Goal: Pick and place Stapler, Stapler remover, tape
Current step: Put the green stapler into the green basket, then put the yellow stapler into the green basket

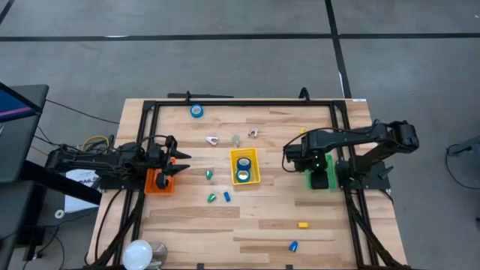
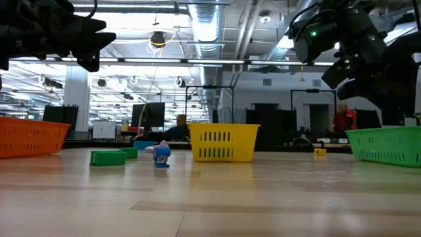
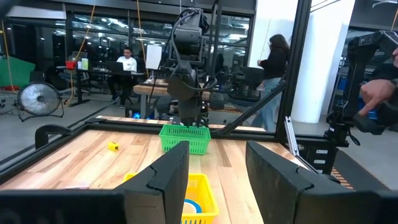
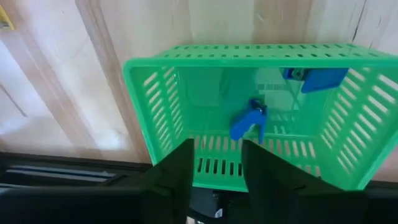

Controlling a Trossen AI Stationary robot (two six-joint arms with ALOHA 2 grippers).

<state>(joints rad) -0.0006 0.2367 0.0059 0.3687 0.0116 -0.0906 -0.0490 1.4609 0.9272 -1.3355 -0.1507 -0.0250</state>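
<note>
The wooden table (image 1: 247, 225) carries three baskets. The overhead view shows two tape rolls (image 1: 243, 169) lying inside the yellow basket (image 1: 256, 166) at centre and a third roll (image 1: 196, 111) near the far edge. The right gripper (image 4: 214, 171) hangs over the green basket (image 4: 149, 99), fingers apart and empty; its wrist view alone reveals two blue pieces (image 4: 250, 121) inside. The left gripper (image 3: 217, 180) waits above the orange basket (image 1: 159, 182), fingers apart, holding nothing.
</note>
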